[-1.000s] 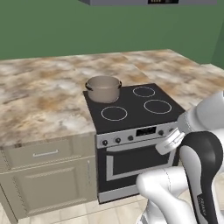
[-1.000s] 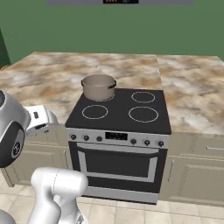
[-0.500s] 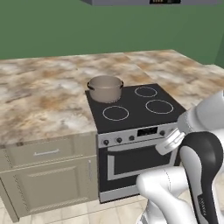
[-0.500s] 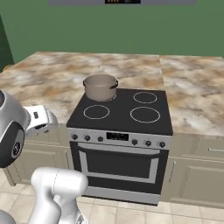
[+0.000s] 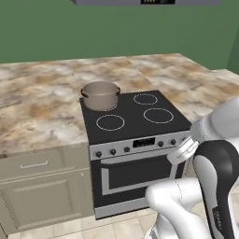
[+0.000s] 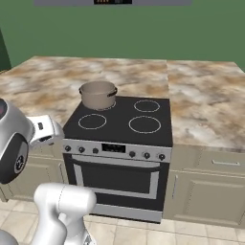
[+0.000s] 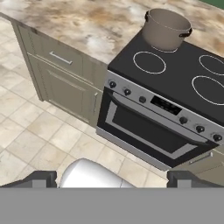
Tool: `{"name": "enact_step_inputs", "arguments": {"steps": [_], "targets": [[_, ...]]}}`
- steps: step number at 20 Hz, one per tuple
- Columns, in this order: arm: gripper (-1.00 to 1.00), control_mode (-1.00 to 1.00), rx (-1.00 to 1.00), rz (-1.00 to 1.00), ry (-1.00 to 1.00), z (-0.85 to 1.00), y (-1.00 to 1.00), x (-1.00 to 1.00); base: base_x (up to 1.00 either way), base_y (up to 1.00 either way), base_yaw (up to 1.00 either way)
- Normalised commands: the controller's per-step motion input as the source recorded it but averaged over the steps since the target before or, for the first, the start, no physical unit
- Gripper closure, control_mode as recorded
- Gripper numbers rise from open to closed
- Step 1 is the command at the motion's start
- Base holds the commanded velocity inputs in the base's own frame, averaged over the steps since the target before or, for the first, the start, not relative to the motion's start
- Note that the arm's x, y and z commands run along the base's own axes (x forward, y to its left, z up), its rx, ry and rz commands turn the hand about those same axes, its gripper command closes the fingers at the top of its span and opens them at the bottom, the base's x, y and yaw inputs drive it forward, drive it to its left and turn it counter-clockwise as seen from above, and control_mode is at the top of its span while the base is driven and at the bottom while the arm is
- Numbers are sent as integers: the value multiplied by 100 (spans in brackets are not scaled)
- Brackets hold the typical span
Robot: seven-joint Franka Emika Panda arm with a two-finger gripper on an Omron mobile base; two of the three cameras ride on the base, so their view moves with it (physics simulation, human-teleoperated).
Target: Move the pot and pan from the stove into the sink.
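The brownish-grey pot (image 5: 100, 95) (image 6: 98, 94) (image 7: 165, 29) stands upright on the back left burner of the stove (image 5: 135, 122) (image 6: 119, 127) (image 7: 175, 81). Three other ring burners are bare. The pan and the sink are out of view. My gripper (image 7: 112, 179) hangs in front of the stove, well short of the pot and higher than the cooktop. It is open, its two dark fingertips (image 7: 40, 178) stand far apart with nothing between them.
Marbled stone counter (image 5: 37, 109) (image 6: 206, 107) runs on both sides of the stove and behind it. Beige cabinet fronts with a drawer (image 7: 61, 59) flank the oven door (image 7: 144, 131). Tiled floor (image 7: 35, 131) lies below.
The whole picture has slid slightly to the left in both base views, so the camera has moved. The pot keeps its place on the stove. The gripper stays open.
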Motion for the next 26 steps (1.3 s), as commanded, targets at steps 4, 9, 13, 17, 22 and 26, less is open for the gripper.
{"name": "enact_step_inputs", "arguments": {"steps": [4,9,13,17,22,26], "targets": [[-100,100,0,0,0,0,0,0,19,0,0],[-100,100,0,0,0,0,0,0,67,0,0],[-100,100,0,0,0,0,0,0,83,0,0],[-100,100,0,0,0,0,0,0,83,2,0],[-100,100,0,0,0,0,0,0,40,6,-2],[-100,-100,0,0,0,0,0,4,0,0,0]]}}
